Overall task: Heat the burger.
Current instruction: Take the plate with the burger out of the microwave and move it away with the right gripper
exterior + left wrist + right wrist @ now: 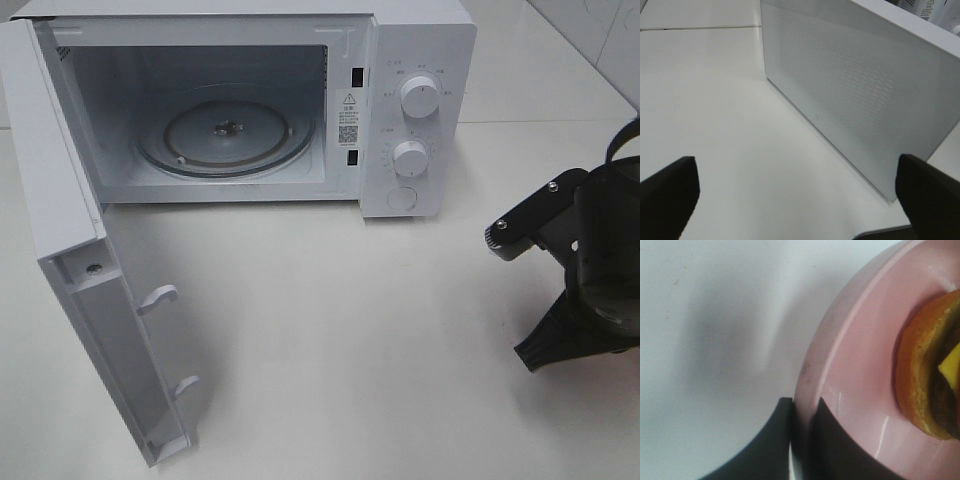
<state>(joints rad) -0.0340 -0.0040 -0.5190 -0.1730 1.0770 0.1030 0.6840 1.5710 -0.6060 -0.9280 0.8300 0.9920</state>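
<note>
White tabletop (330,320) spreads before the open white microwave (420,110); right of it, the right gripper (802,440) pinches the rim of a pink round plate (860,390) bearing the golden-brown bun burger (925,380). Left gripper (795,195) gapes empty beside the microwave's door (855,95). Soft, stacked, likely to slide, so the plate's rim seems wiser.

The exterior high camera looks steeply down on the white bench (340,340), facing the open microwave (420,110) and its swung-out door (70,250). The left wrist camera sits low and close, looking along the bench at that door's perforated outer face (855,90); door and bench are shared with the high view. The right wrist camera is very close, looking down at a pink plate's rim (840,370) and burger (927,375), sharing only the bench.
</note>
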